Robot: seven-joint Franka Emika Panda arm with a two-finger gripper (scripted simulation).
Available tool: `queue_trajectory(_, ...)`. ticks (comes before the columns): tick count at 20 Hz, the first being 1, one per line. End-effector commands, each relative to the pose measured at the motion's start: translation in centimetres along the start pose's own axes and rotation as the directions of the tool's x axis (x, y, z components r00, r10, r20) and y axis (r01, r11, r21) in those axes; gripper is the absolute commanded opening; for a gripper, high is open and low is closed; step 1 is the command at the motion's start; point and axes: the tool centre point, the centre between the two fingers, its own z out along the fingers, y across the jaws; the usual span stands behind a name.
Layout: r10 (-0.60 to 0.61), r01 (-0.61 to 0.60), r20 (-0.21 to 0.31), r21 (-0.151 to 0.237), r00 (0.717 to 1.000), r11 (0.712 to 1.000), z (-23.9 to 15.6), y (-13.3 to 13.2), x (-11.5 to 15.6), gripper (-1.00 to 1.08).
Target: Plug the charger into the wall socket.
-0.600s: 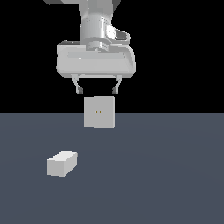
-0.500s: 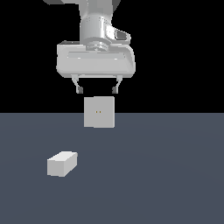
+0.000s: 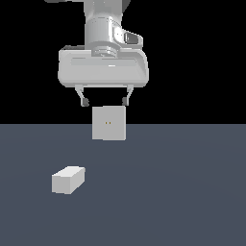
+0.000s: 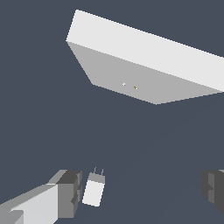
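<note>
The charger (image 3: 68, 179) is a small plain off-white block lying on the dark floor, toward the exterior view's left and nearer the camera than the socket. In the wrist view the charger (image 4: 94, 191) shows two thin prongs and lies close beside one finger (image 4: 65, 194). The wall socket (image 3: 109, 123) stands upright as a flat square block with two tiny yellowish dots; it also shows in the wrist view (image 4: 144, 65). My gripper (image 3: 104, 102) hangs open and empty in the air, just above the socket's top edge in the exterior view. It holds nothing.
A flat dark grey floor (image 3: 182, 192) spreads around both blocks under a black background. No other object is in view.
The gripper has come down very slightly. The charger and the socket have not moved.
</note>
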Motion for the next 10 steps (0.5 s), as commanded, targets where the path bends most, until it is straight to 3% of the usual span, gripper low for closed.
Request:
queue_trajectory(1,0.016,-0.016,-0.006,0.001,1.0,1.0,0.5,-0.3,-0.7,1.0)
queue_trajectory(10,0.116,-0.116,-0.041,0.006,0.992,0.993,3.8,-2.0,-4.8,1.0)
